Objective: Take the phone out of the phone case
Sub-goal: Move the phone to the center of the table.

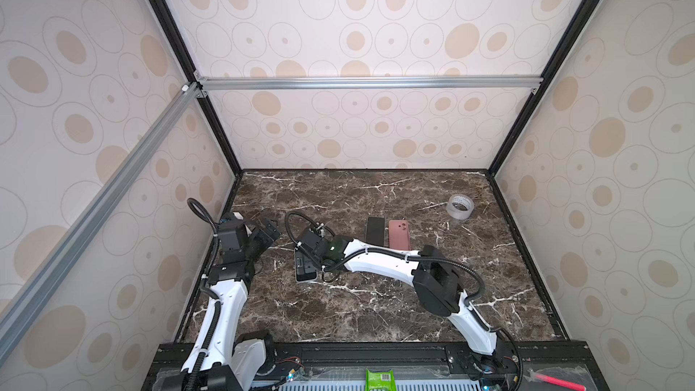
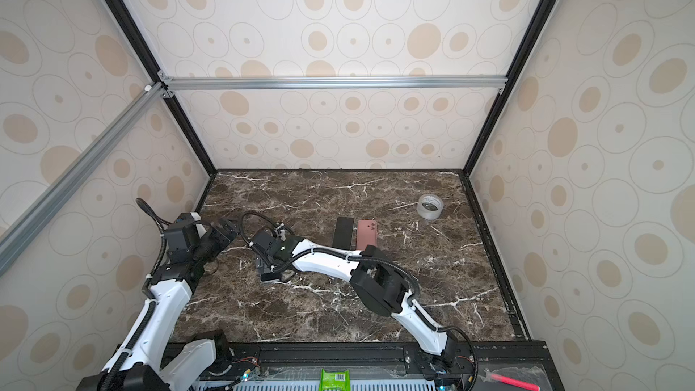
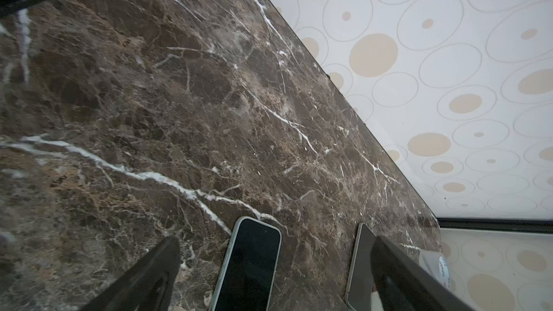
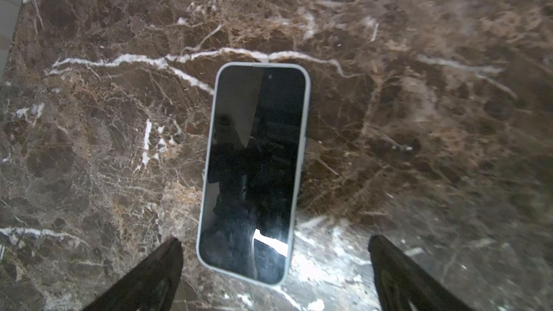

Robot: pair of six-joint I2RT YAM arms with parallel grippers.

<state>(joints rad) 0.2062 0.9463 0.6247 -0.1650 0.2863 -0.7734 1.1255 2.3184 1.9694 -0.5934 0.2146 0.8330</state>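
Marble tabletop (image 1: 376, 314), lower left in both top views: our left gripper (image 3: 275, 240) stands spread, empty. Just right, the right gripper (image 4: 275, 240), fingers apart, hovers over the phone (image 4: 254, 160), screen-up, fully seated in its pale case (image 4: 260, 64). We judge extraction not yet begun.

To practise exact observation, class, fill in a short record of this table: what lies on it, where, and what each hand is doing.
table: dark marble, white veins
cased phone: flat, screen up, below right hand
black phone: flat, beside pink case
pink case: flat, no phone in it
tape: roll lying flat, far right
left hand: open, empty
right hand: open, empty, above cased phone
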